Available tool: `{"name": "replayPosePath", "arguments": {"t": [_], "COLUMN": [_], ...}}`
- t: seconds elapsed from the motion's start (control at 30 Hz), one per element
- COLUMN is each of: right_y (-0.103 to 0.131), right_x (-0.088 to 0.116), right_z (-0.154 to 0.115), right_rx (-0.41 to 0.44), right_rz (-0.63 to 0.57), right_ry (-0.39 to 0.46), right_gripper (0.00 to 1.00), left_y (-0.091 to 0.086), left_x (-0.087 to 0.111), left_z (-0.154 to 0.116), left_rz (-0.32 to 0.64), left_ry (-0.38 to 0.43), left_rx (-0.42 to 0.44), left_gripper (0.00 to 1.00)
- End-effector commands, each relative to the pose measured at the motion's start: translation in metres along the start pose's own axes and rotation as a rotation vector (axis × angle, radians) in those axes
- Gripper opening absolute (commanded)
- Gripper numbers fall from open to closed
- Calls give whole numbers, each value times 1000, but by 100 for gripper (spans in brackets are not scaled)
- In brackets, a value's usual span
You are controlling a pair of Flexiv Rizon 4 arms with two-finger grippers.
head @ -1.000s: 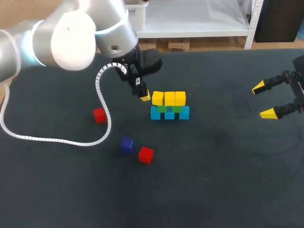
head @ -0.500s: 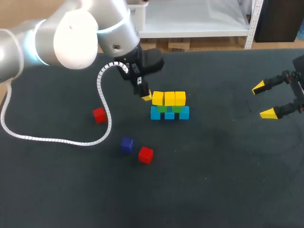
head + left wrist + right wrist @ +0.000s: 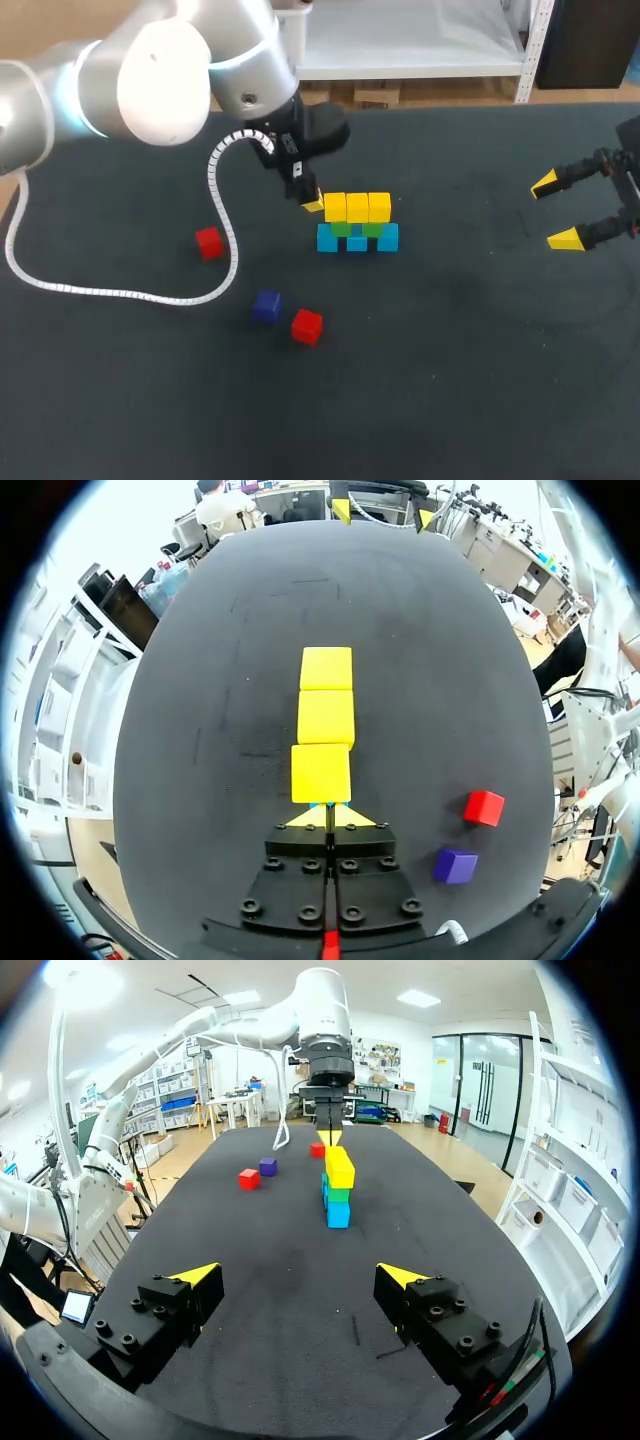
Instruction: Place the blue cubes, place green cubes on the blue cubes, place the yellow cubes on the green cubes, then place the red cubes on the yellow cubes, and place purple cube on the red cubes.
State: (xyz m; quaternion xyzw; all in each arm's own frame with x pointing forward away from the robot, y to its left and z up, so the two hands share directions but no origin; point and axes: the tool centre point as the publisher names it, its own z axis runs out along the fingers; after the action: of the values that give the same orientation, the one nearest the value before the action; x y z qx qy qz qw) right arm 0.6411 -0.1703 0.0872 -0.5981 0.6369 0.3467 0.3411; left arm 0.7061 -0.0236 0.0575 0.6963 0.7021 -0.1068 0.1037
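Blue cubes point(image 3: 357, 241), green cubes point(image 3: 342, 229) and yellow cubes point(image 3: 357, 207) stacked mid-counter point(image 3: 450, 350). Red cubes point(image 3: 307, 326) and purple cube point(image 3: 266, 305) loose, near-left, unplaced. Left pincer point(image 3: 312, 204) closed, empty, at yellow row's left end. Right pincer point(image 3: 555, 210) wide open, empty, right.

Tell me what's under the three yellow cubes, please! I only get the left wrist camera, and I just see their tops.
Observer: In the head view, two green cubes sit under the yellow cubes, and three blue cubes are at the bottom.
Operator: I see one red cube. Are there more?
Observer: Yes, a second red cube lies beyond the white cable, on the side away from the stack.
Operator: And the right gripper?
Observer: Its own view shows its fingers wide apart with nothing between them, well short of the stack.
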Motion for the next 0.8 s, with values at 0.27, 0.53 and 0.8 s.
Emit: {"name": "replayPosePath", "arguments": {"t": [0.27,0.53,0.8], "right_y": [-1,-1,-1], "right_x": [0,0,0], "right_z": [1,1,1], "right_rx": [-1,-1,-1], "right_rz": [-1,-1,-1], "right_ry": [-2,-2,-2], "right_gripper": [100,100,100], "left_y": [5,12,12], "left_x": [2,2,1], "left_z": [1,-1,-1], "left_rz": [-6,-10,-3], "left_ry": [10,10,5], "left_rx": [1,-12,-11], "left_gripper": [0,0,0]}}
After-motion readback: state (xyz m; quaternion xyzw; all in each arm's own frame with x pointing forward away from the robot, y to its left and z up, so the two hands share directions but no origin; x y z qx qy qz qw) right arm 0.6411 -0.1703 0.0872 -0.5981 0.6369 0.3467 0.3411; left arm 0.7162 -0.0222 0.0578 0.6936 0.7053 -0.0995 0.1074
